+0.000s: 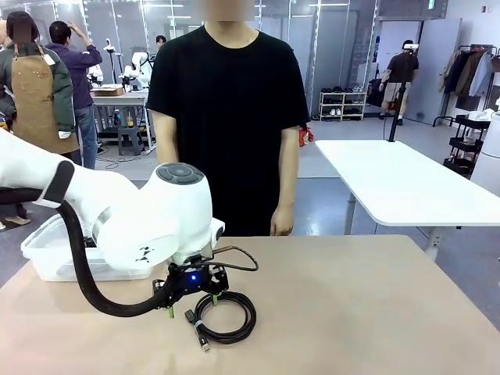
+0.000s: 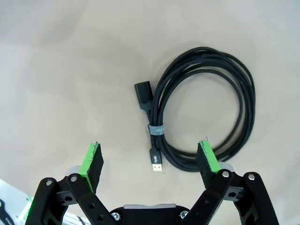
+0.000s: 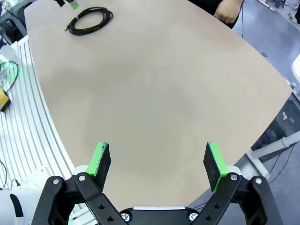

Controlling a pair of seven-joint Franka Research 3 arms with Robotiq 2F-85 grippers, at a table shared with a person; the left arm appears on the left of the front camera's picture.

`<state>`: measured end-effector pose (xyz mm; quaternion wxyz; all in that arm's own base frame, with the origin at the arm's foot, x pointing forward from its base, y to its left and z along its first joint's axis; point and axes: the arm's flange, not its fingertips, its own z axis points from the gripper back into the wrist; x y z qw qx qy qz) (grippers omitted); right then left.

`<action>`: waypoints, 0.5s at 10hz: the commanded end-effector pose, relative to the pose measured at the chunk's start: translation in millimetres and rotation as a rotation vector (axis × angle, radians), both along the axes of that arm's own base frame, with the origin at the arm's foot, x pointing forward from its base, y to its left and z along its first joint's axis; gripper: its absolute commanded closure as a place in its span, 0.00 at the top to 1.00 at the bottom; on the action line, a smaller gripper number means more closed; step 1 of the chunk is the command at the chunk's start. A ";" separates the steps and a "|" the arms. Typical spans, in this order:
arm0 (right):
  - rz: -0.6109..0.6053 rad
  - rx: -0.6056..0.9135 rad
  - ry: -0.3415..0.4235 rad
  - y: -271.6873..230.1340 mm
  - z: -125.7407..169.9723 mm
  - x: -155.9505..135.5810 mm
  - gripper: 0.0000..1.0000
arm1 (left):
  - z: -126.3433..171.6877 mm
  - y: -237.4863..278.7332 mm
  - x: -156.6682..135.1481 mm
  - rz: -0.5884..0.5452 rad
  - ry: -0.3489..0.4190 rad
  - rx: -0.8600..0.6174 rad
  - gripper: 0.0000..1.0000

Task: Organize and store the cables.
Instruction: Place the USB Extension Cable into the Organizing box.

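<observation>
One coiled cable (image 1: 225, 316) lies on the table (image 1: 351, 312), not yet stored in the clear bin (image 1: 47, 254); left gripper (image 2: 152, 161) hovers over it, jaws wide apart; right gripper (image 3: 159, 164) also spread, holding nothing

The bin (image 1: 47, 254) at 9 o'clock is mostly hidden behind the left arm (image 1: 148, 215), and from the right wrist the coil (image 3: 90, 20) at 11 o'clock is too tiny for plug details.

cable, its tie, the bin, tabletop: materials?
Cable: black, matte jacket, probably rubber or PVC; metal plug tip. Tie: grey band, likely fabric hook-and-loop. Bin: translucent whitish plastic, seemingly. Tabletop: matte beige, smooth, possibly laminate.
</observation>
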<state>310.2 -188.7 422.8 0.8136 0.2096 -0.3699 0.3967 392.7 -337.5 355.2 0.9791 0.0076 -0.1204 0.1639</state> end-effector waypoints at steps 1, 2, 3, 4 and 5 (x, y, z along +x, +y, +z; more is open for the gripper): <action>-0.027 0.001 -0.004 -2.3 3.4 0.7 1.00 | -16.0 -16.9 7.9 0.037 -0.010 -0.023 1.00; -0.027 0.001 -0.004 -2.3 3.4 0.7 1.00 | -19.9 -16.7 7.2 0.049 -0.015 -0.030 1.00; -0.027 0.001 -0.004 -2.3 3.4 0.7 1.00 | -28.1 -18.3 7.0 0.060 -0.004 -0.028 1.00; -0.027 0.001 -0.004 -2.3 3.4 0.7 1.00 | -35.5 -18.9 7.5 0.067 0.004 -0.024 1.00; -0.027 0.001 -0.004 -2.3 3.4 0.7 1.00 | -42.7 -18.9 9.7 0.085 -0.001 -0.026 1.00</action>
